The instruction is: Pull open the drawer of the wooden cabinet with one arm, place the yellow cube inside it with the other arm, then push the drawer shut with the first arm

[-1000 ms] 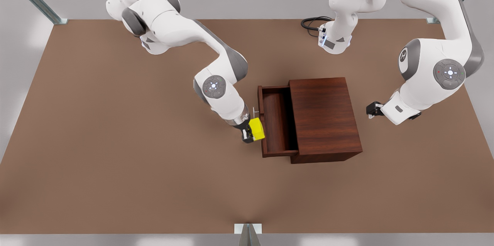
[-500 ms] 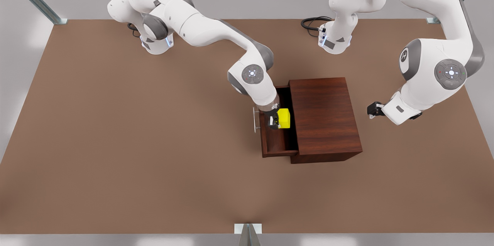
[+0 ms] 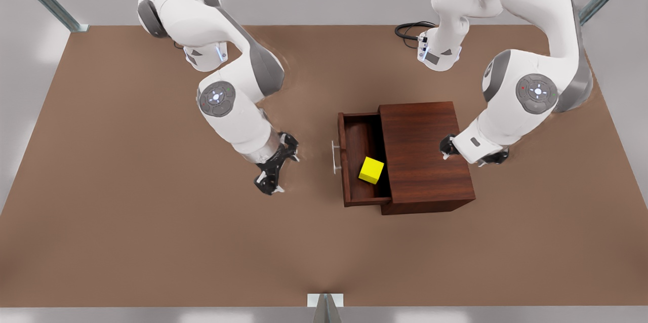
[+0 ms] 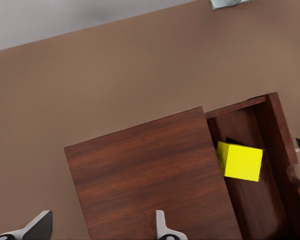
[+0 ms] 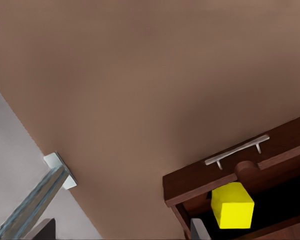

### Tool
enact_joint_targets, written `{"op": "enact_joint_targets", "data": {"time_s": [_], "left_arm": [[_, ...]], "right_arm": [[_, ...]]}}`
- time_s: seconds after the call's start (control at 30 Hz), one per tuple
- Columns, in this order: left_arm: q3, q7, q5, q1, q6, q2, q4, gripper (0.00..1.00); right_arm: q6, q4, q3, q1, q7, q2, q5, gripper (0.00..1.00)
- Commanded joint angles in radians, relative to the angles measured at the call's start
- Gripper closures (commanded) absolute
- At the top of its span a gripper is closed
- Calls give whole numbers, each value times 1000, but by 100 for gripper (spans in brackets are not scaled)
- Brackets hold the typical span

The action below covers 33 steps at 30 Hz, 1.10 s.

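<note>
White right claw (image 3: 276, 168) hangs spread over the desk (image 3: 152, 211); left claw (image 3: 445, 147), fingers apart, hovers above the wooden cabinet (image 3: 425, 153).

A brown table (image 3: 152, 242) spans the scene; a black cable (image 3: 407, 29) lies coiled at its far edge.

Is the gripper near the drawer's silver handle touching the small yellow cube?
Apart. The front view shows the right gripper open over bare table, left of the drawer holding the yellow cube.
</note>
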Motion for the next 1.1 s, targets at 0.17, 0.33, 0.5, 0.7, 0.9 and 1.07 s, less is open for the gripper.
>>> {"op": "enact_joint_targets", "data": {"time_s": [0.17,0.33,0.5,0.7,0.9,1.07], "left_arm": [[2,-1290,69,-380,105,234,280,0],[12,-1625,176,-521,375,399,314,0],[117,-1746,190,-631,550,490,316,0],[111,-1585,182,-633,430,525,276,0],[111,-1544,188,-631,433,551,253,0],[113,-1485,193,-631,433,568,242,0]], "right_arm": [[-10,-791,-24,-386,-2272,-442,-206,0],[-87,-790,-16,-369,-2174,-442,-232,0],[-122,-790,-16,-366,-2174,-441,-229,0],[-130,-776,-19,-370,-2173,-441,-221,0],[-144,-762,-21,-370,-2171,-441,-218,0],[-150,-762,-26,-373,-2182,-439,-220,0]]}}
